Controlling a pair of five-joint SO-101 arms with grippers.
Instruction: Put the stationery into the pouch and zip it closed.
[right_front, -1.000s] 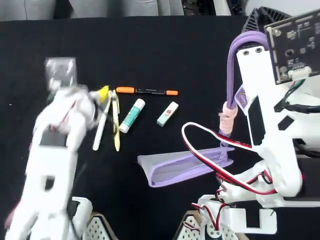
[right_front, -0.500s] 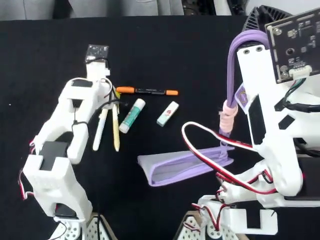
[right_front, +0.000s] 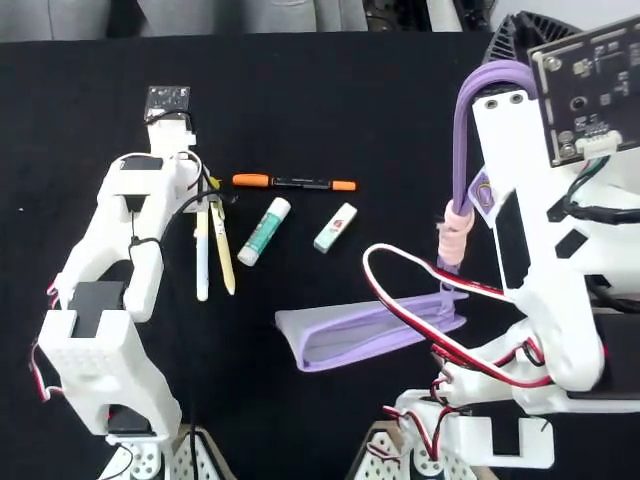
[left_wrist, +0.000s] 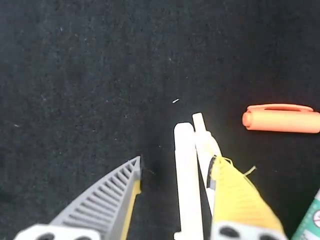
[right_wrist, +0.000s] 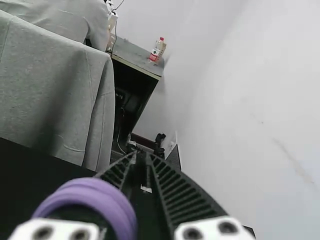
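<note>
Step in hand: the first pick of the stationery is being set up; nothing is judged to be in the pouch (right_front: 370, 330) yet, and zipping comes last.
Left hand (left_wrist: 176, 162): held low over the bench (right_front: 400, 120) with the jaws apart; nothing is clamped. The white pen (left_wrist: 187, 190) lies between the jaws, and the cream pen (left_wrist: 204, 142) is just beside it, partly covered by the yellow-taped jaw.
Right hand (right_wrist: 142, 160): raised well above the bench and aimed at the room behind, jaws together on nothing.
Stationery: both pens lie side by side on the bench under the left hand. The orange marker (right_front: 293, 183), glue stick (right_front: 264, 231) and eraser (right_front: 335, 227) are spread between the pens and the pouch, each apart from the others.
Pouch: laid flat near the right arm's base, well apart from the pens. A dark slit along its long side is taken to be the open zip.
Next move: the jaws are to be closed on the white pen alone. Since the cream pen lies so close, it may be caught or rolled aside. The pen must then be lifted and carried across to the pouch's slit.
</note>
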